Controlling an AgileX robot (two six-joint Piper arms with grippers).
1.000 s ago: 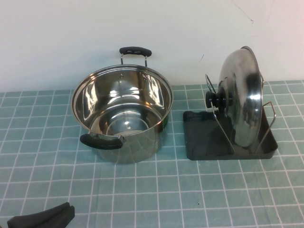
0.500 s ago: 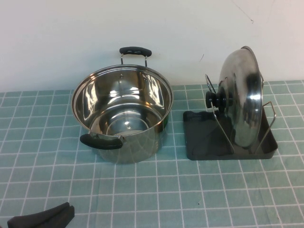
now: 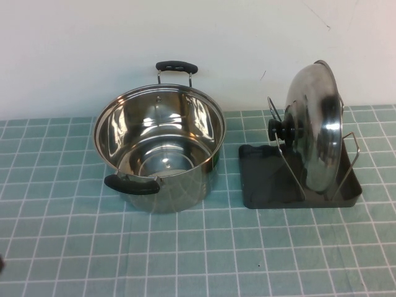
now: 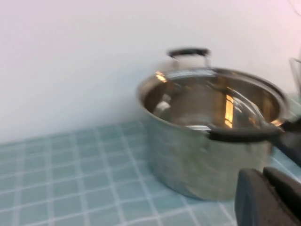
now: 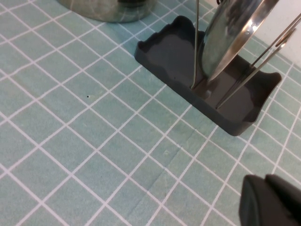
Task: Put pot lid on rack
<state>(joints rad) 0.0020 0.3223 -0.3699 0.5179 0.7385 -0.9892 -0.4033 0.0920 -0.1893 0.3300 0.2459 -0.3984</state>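
The pot lid (image 3: 315,133) stands on its edge in the rack (image 3: 266,179), leaning between the silver wire loops, with its black knob (image 3: 281,130) facing the pot. Its lower rim also shows in the right wrist view (image 5: 225,42), sitting in the black tray (image 5: 178,61). My left gripper (image 4: 263,175) is shut and empty, well above the table beside the pot. My right gripper (image 5: 265,180) is shut and empty, over the tiled cloth in front of the rack. Neither gripper touches the lid.
A deep steel pot (image 3: 159,148) with two black handles stands left of the rack; it shows right of centre in the left wrist view (image 4: 211,132). A white wall runs along the back. The table is covered by a green checked cloth (image 3: 198,253).
My left gripper, seen at the lower left edge of the high view before, has drawn back out of that view. The lid, rack and pot have not moved.
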